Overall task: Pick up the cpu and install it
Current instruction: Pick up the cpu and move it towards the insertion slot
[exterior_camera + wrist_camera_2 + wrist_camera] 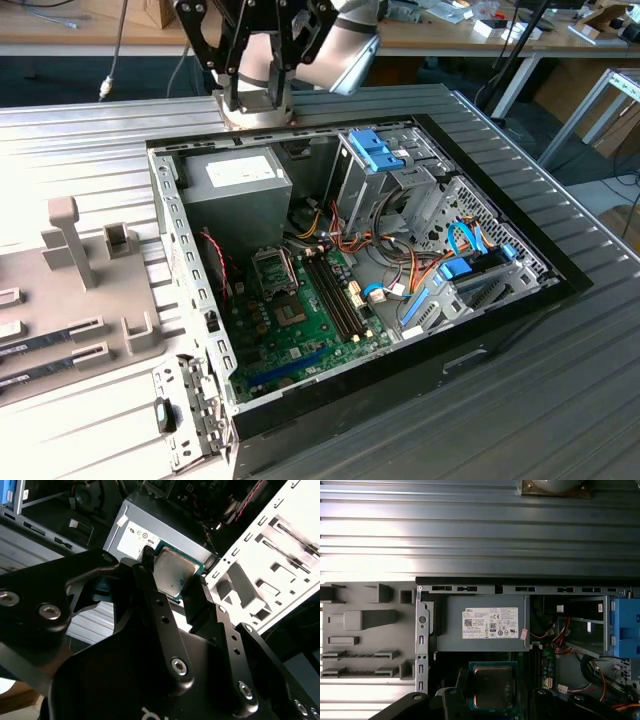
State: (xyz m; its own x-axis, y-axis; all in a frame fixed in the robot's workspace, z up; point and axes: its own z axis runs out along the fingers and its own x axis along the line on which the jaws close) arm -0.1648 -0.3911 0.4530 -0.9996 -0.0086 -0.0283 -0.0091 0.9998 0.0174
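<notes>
The fingers (155, 600) stand only slightly apart, clamped on two opposite edges of the cpu (174, 572). The cpu is a square chip with a dull silvery lid and a thin green rim. In the second wrist view it hangs before the grey power supply (485, 622), and the arm (340, 50) is at about 11 o'clock of the open computer case (190, 260) in the exterior view.

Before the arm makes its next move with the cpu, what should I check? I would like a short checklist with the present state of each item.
1. cpu clamped in the gripper: ok.
2. Metal top of the cpu faces the wrist cameras: ok.
3. Gripper above the socket: not ok; it hangs by the power supply.
4. Socket empty, its cover open: ok.
5. Red and black cable clear of the socket: ok.
</notes>
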